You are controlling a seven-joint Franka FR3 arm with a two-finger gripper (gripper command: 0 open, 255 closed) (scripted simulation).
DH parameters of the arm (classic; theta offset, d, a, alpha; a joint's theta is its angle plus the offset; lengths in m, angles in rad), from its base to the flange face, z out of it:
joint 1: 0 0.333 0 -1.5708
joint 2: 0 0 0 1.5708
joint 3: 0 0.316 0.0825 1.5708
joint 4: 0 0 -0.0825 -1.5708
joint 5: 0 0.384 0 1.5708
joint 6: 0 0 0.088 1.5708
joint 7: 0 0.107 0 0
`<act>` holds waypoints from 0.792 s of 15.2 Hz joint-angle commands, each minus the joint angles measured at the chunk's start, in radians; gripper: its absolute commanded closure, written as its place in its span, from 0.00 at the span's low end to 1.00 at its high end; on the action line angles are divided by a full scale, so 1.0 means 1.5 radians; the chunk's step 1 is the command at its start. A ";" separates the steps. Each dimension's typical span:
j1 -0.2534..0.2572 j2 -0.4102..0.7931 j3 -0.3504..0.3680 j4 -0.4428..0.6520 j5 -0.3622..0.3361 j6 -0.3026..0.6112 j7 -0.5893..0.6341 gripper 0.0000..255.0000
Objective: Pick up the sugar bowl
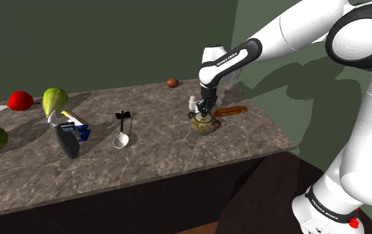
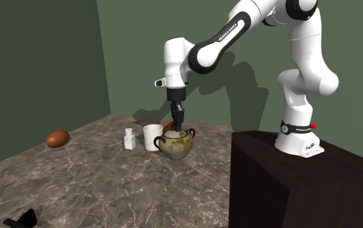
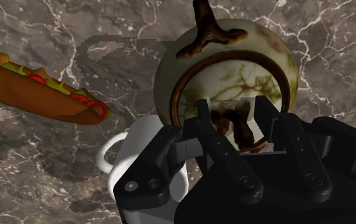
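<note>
This looks like a home kitchen. A marble desk stands against plain green walls and carries food and tableware. A hot dog, a white mug, a small shaker and a two-handled bowl sit near one end. A ladle lies mid-desk, and a red fruit lies by the far edge.

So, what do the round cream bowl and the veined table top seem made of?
Round cream bowl with brown handles: probably glazed ceramic, slightly glossy, with mottled crackle veins. Grey-brown veined table top: looks like smooth marble or similar stone, from its white veining.
</note>
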 commanded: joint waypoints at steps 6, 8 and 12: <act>0.001 -0.025 -0.002 0.014 -0.005 -0.039 0.005 1.00; 0.001 -0.034 -0.002 0.021 -0.007 -0.055 0.007 1.00; 0.001 -0.051 -0.003 0.037 -0.010 -0.088 0.010 1.00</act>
